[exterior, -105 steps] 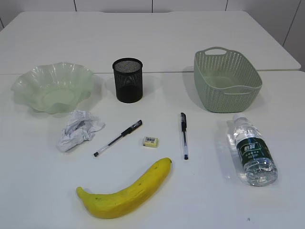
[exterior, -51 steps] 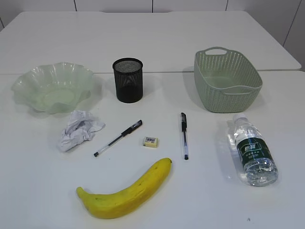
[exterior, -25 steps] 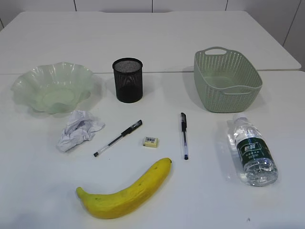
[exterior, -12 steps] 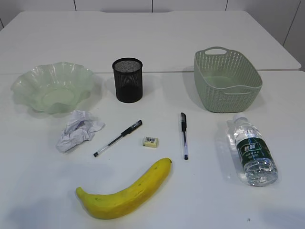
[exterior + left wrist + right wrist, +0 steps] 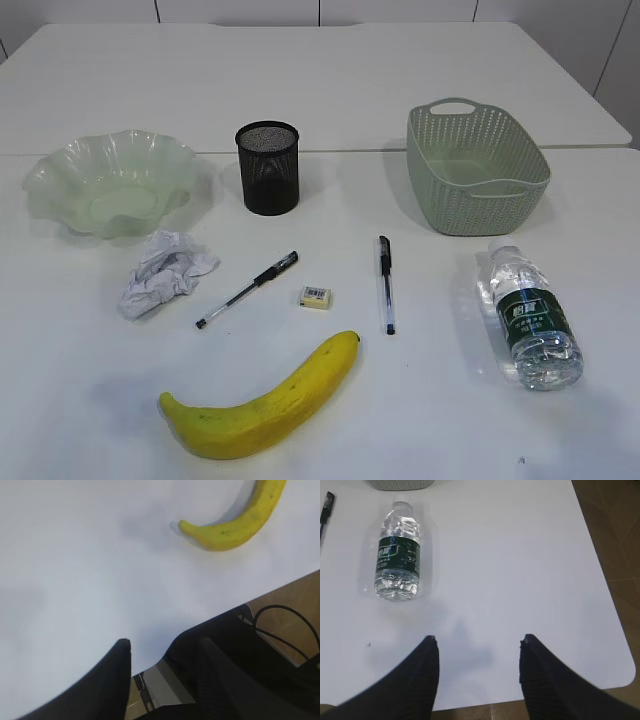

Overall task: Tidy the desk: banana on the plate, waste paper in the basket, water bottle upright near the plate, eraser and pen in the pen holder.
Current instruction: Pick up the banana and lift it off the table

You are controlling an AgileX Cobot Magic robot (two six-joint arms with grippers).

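The yellow banana point(image 5: 262, 408) lies at the front of the table, also in the left wrist view point(image 5: 235, 522). The crumpled paper point(image 5: 160, 272), two pens point(image 5: 247, 290) point(image 5: 385, 283) and the small yellow eraser point(image 5: 315, 296) lie mid-table. The water bottle point(image 5: 528, 320) lies on its side at the right, also in the right wrist view point(image 5: 397, 557). The green glass plate point(image 5: 60, 185), black mesh pen holder point(image 5: 268, 168) and green basket point(image 5: 478, 170) stand behind. My left gripper point(image 5: 165, 647) is open and empty at the table's front edge. My right gripper point(image 5: 479, 640) is open and empty, nearer than the bottle.
The white table point(image 5: 320, 90) has a seam across its back half. Its front right corner point(image 5: 620, 675) shows in the right wrist view, with brown floor beyond. Black cables point(image 5: 285, 630) lie below the front edge in the left wrist view.
Nothing on the table has moved. A faint shadow has spread over the table's front left, by the banana's stem end.
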